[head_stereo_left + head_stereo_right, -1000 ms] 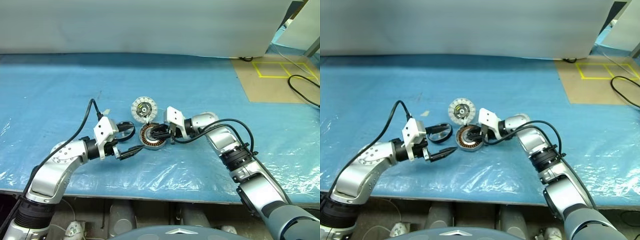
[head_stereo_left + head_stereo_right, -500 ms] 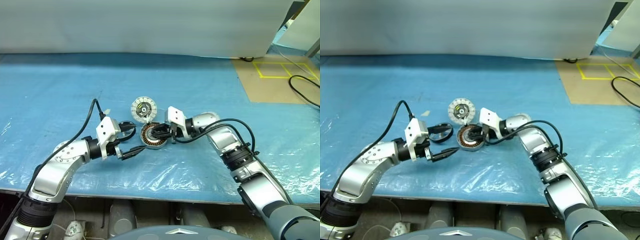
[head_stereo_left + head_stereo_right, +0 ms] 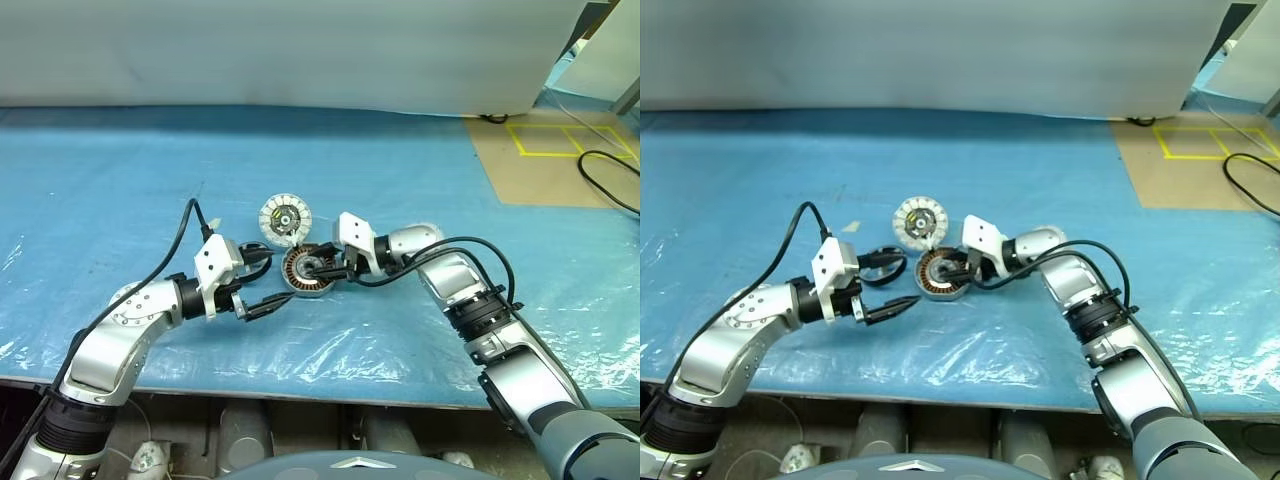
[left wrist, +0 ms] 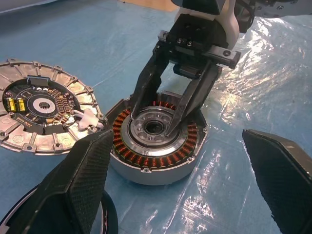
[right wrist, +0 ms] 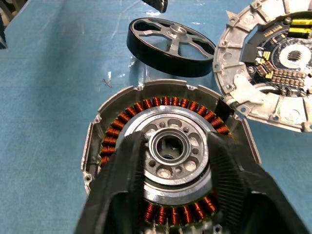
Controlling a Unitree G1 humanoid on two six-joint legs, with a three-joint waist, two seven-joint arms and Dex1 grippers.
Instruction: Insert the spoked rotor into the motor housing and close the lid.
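Note:
The motor housing (image 3: pixel 305 271) is a round metal cup with copper windings around a silver hub (image 5: pixel 171 146), lying flat on the blue table. My right gripper (image 4: pixel 153 124) reaches over it from the right, open, with one fingertip on each side of the hub's centre bearing. The lid (image 3: pixel 285 218), a pale segmented disc with a dark circuit centre, lies face up just behind the housing, touching its rim. To the housing's left the spoked rotor (image 5: pixel 165 61), a black ring, lies flat on the table. My left gripper (image 3: pixel 268 281) hovers wide open beside the rotor, holding nothing.
The blue sheet (image 3: pixel 420 180) on the table is covered in wrinkled clear film toward the front edge. A brown board with yellow tape (image 3: pixel 560 140) and a black cable (image 3: pixel 610 185) lie at the far right. A white panel stands along the back.
My right gripper's fingers have spread apart over the housing's hub. Both arms have kept their places, and the rotor and housing have not moved, but the lid has shifted slightly to the left.

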